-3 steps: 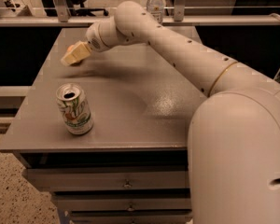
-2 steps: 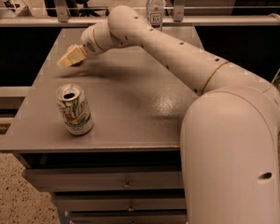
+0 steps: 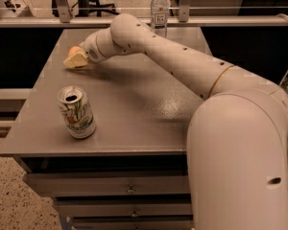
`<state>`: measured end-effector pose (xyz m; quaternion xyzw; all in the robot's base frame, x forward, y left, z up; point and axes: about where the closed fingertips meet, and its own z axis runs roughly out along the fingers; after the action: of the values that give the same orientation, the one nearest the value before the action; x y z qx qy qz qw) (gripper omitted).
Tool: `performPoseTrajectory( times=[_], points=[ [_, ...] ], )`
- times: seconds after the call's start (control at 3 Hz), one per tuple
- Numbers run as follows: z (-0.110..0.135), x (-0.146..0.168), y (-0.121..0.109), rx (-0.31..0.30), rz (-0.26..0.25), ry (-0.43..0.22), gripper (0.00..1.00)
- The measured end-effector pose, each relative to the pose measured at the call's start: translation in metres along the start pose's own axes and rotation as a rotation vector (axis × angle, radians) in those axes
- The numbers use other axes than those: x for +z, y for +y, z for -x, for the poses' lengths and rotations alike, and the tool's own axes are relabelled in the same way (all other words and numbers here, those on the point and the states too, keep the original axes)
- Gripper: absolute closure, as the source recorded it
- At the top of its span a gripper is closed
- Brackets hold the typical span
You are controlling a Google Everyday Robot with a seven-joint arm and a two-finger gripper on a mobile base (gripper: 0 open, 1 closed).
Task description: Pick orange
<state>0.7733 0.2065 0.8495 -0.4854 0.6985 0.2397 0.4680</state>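
Note:
The orange (image 3: 74,50) shows only as a small orange patch at the far left of the grey table (image 3: 149,114), mostly hidden behind my gripper. My gripper (image 3: 76,60) is at the end of the long cream arm, low over the table and right against the orange's near side. Whether it holds the orange does not show. A green-and-white soda can (image 3: 77,112) stands upright near the table's front left, well apart from the gripper.
A clear water bottle (image 3: 159,9) stands at the table's back edge behind the arm. A rail (image 3: 230,20) runs along the back. Drawers (image 3: 129,189) sit below the front edge. My arm's big shoulder (image 3: 240,162) fills the right foreground.
The arm has swung left and the gripper has dropped slightly toward the table at the far left. The orange patch now shows just behind it. The can has not moved.

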Motion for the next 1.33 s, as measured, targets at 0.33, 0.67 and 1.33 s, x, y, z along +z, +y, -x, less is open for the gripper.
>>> performPoseTrajectory(
  times=[0.33, 0.67, 1.33],
  points=[
    [0.0, -0.006, 0.0, 0.008, -0.005, -0.021, 0.64],
    [0.022, -0.034, 0.0, 0.001, -0.009, -0.104, 0.88],
    [0.067, -0.12, 0.024, -0.033, 0.072, -0.311, 1.0]
  ],
)
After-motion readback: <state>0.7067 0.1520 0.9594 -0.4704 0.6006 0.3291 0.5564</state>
